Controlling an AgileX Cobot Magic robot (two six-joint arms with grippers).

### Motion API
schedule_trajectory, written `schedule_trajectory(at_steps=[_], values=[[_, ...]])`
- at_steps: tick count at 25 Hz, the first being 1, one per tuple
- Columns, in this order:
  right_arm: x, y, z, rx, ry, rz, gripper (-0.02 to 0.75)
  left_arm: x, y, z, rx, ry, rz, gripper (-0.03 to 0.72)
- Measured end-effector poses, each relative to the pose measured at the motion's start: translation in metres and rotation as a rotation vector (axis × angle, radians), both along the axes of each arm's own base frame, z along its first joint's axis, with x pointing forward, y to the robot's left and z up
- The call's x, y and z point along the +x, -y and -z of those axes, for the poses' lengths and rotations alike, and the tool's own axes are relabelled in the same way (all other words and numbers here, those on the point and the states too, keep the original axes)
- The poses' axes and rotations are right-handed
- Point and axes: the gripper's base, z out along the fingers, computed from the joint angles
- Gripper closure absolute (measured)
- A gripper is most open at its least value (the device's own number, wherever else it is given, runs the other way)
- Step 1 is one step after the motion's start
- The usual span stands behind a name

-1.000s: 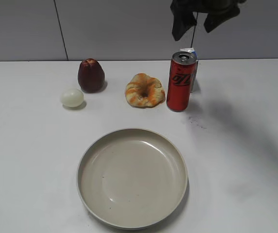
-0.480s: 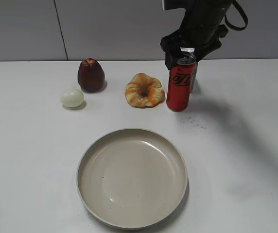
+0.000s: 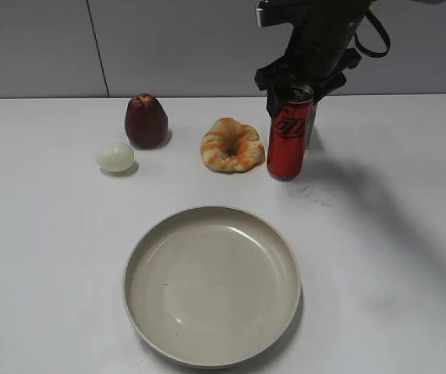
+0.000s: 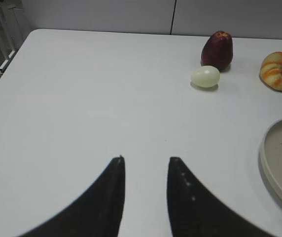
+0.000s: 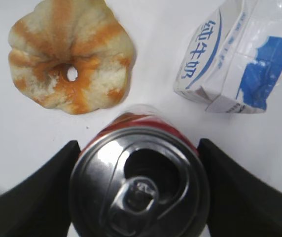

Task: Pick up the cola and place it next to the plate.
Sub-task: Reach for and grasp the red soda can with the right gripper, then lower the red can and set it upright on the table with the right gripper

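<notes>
The cola [image 3: 288, 140], a tall slim red can with black script, stands on the white table behind the plate's right side. Its silver pull-tab top [image 5: 140, 186] fills the right wrist view. My right gripper [image 3: 295, 95] reaches down from above, with one black finger against each side of the can's top, shut on it. The plate [image 3: 154, 241], a large round beige dish, lies in front of the can, and its rim shows in the left wrist view [image 4: 268, 148]. My left gripper [image 4: 146, 163] is open and empty over bare table, far left of the plate.
A white-and-blue carton [image 5: 232, 59] stands just behind the cola. An orange-striped bun [image 3: 232, 145] lies left of the can. A dark red fruit [image 3: 146, 121] and a pale egg [image 3: 115, 157] sit further left. A grey wall runs behind the table.
My right gripper came down from above the can and its fingers now sit round the can's top. The can still stands in the same spot. The other things have not moved.
</notes>
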Motion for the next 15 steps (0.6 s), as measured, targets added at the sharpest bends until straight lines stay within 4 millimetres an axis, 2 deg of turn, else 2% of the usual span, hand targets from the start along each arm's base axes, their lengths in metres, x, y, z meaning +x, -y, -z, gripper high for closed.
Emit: schedule_trajectory(at_steps=[2,4,6,9,12,15], values=[[-0.003,0.0,-0.014,0.005,-0.001,-0.003,0.227,0.0,0.0,0.0,0.0,0.0,0.0,0.452],[-0.007,-0.001,-0.037,0.039,0.024,-0.006,0.227,0.0,0.0,0.0,0.0,0.0,0.0,0.452],[-0.017,-0.006,-0.068,0.081,0.077,-0.024,0.227,0.0,0.0,0.0,0.0,0.0,0.0,0.452],[-0.04,-0.023,-0.104,0.124,0.138,-0.081,0.227,0.0,0.0,0.0,0.0,0.0,0.0,0.452],[-0.068,-0.058,-0.118,0.169,0.138,-0.173,0.227,0.0,0.0,0.0,0.0,0.0,0.0,0.452],[-0.1,-0.099,-0.117,0.173,0.124,-0.294,0.227,0.0,0.0,0.0,0.0,0.0,0.0,0.452]])
